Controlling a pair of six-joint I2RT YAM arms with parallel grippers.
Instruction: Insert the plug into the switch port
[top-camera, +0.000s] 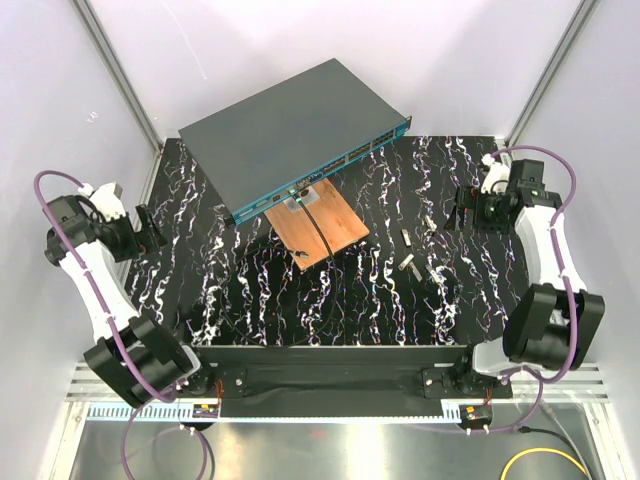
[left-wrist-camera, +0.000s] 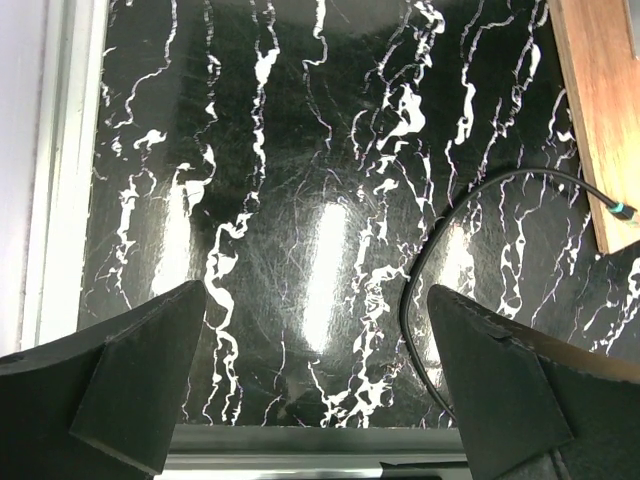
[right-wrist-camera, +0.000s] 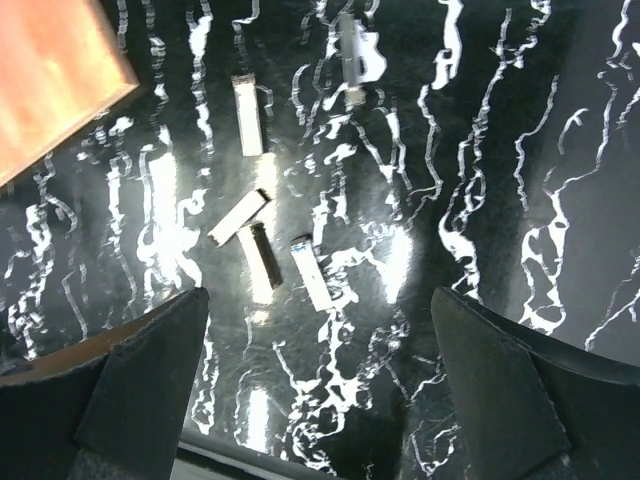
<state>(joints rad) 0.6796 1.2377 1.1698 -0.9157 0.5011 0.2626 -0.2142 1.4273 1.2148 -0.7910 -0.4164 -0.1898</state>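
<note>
The switch (top-camera: 290, 130) is a flat dark grey box at the table's back, its teal front face (top-camera: 345, 160) turned toward the arms. A black cable (top-camera: 322, 232) runs from that face across the copper-brown board (top-camera: 335, 225) to the board's near corner. In the left wrist view the cable (left-wrist-camera: 405, 300) curves over the table, and its teal-collared plug end (left-wrist-camera: 620, 210) lies at the board's edge (left-wrist-camera: 600, 100). I cannot tell whether the cable's far end sits in a port. My left gripper (top-camera: 155, 229) (left-wrist-camera: 315, 290) is open and empty at the far left. My right gripper (top-camera: 458, 210) (right-wrist-camera: 320, 295) is open and empty at the right.
Several small silver modules (right-wrist-camera: 250, 115) (right-wrist-camera: 312, 272) lie scattered on the black marbled table between the board and my right gripper; they also show in the top view (top-camera: 408, 264). White walls and metal rails (left-wrist-camera: 60, 160) bound the table.
</note>
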